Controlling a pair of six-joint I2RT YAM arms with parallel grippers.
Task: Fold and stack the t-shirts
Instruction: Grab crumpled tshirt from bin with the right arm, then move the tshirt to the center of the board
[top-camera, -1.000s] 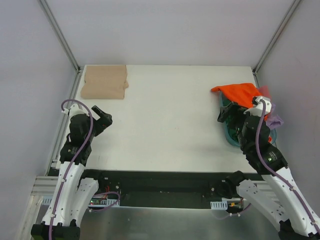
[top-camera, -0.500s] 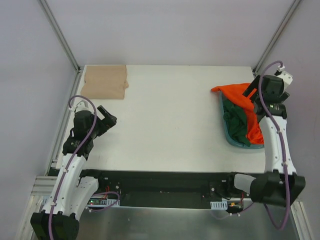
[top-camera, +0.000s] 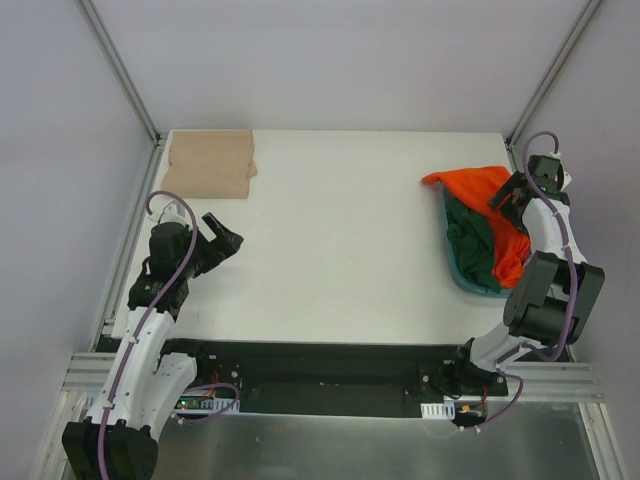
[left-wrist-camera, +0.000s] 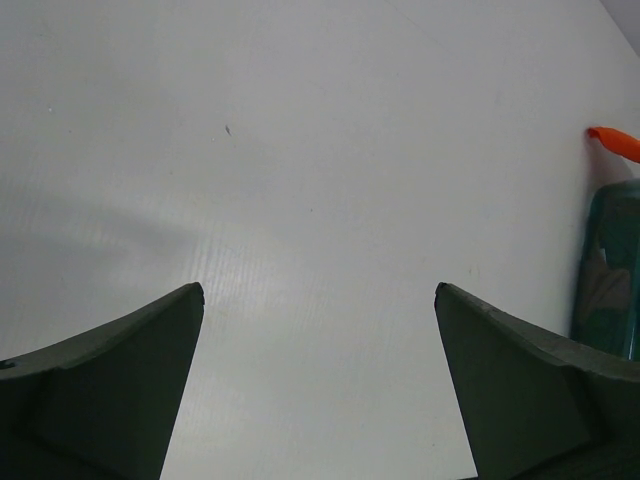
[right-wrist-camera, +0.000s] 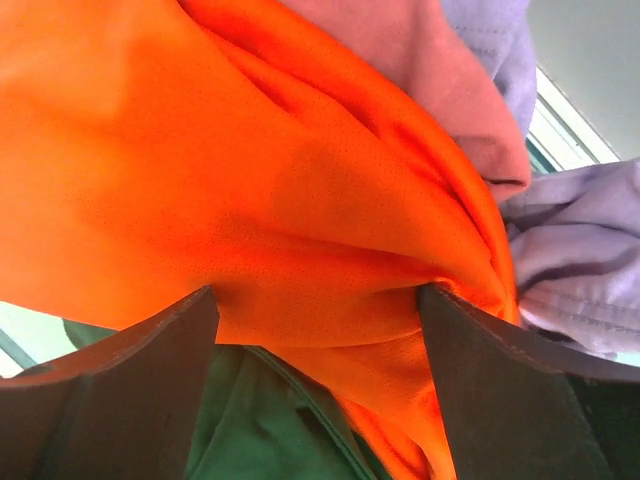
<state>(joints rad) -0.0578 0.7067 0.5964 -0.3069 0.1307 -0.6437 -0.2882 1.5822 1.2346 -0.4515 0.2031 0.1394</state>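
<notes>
Folded tan shirt (top-camera: 208, 163), a flat rectangle, lies at the table's (top-camera: 340, 220) 10 o'clock corner; the crumpled fine-mesh orange shirt (top-camera: 478, 188) drapes a green shirt (top-camera: 468, 240) in the tub (left-wrist-camera: 615, 210) at 3 o'clock. Right gripper (right-wrist-camera: 315, 290), jaws wide, straddles an orange fold; left gripper (left-wrist-camera: 320, 290), jaws wide, hangs over smooth white tabletop at 8 o'clock.

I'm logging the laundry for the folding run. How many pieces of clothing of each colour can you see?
Tan shirt: 1
Orange shirt: 1
Dark green garment: 1
Pink garment: 1
Lilac garment: 1
Total: 5
</notes>
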